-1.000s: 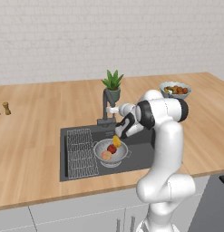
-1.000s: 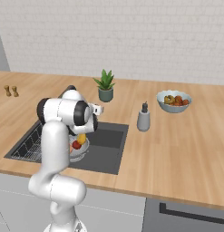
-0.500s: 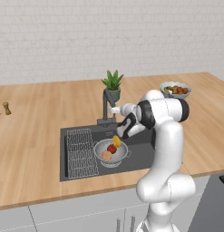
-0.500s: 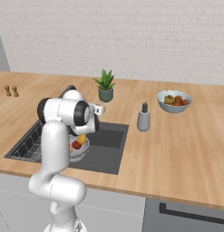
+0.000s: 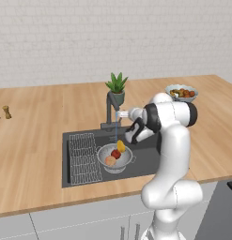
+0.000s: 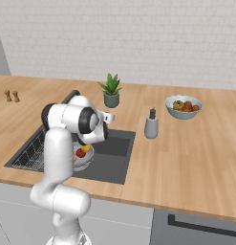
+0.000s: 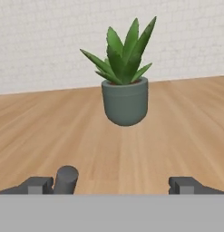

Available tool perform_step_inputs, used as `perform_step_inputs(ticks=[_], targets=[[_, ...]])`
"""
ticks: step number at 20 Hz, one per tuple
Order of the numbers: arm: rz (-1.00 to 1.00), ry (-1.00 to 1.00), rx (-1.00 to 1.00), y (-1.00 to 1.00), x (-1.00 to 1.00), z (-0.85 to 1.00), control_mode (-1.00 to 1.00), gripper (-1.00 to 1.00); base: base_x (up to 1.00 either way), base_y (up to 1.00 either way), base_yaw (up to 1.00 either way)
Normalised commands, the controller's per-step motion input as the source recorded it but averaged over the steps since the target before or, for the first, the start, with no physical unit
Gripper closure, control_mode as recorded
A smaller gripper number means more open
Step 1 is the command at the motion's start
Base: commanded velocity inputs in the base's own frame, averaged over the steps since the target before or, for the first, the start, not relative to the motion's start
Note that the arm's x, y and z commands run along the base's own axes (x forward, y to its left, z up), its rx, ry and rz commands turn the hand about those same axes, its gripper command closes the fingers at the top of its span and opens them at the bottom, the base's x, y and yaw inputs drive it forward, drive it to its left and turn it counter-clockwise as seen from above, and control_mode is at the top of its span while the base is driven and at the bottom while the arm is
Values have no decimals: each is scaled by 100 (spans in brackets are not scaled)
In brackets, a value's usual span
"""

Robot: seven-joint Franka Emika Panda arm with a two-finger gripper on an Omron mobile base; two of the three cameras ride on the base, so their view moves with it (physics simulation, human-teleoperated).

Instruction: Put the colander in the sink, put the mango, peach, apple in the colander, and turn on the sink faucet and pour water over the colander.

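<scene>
The silvery colander [image 5: 115,158] sits in the dark sink [image 5: 145,159], right of the wire rack [image 5: 83,157]. In it lie the yellow mango [image 5: 120,146], the red apple [image 5: 116,153] and the pinkish peach [image 5: 110,161]. A thin light-blue stream of water [image 5: 116,133] falls from the sink faucet [image 5: 110,108] into the colander. My gripper [image 5: 122,114] hovers open beside the faucet's spout, above the colander. In the hand view my gripper [image 7: 112,186] holds nothing, and a dark round faucet part [image 7: 66,179] stands just inside the left fingertip [image 7: 38,185]. From the right, the colander [image 6: 84,155] peeks out behind my arm.
A potted plant [image 7: 125,88] stands on the wooden counter behind the faucet. A grey soap dispenser [image 6: 151,125] is right of the sink, and a pale bowl of fruit [image 6: 184,106] lies farther right. Two small shakers [image 5: 2,112] stand at the far left.
The hand has shifted only slightly near the faucet and its jaws stay open. The colander and the fruit have not moved.
</scene>
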Motion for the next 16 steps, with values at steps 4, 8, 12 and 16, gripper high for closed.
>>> perform_step_inputs(ticks=[4, 8, 12, 16], targets=[[0, 0, 0, -66, 0, 0, -100, -100, 0, 0, 0], [0, 0, 0, -54, 0, 0, -100, -100, 0, 0, 0], [0, 0, 0, -43, 0, 0, -100, -100, 0, 0, 0], [0, 0, 0, -29, 0, 0, -100, -100, 0, 0, 0]])
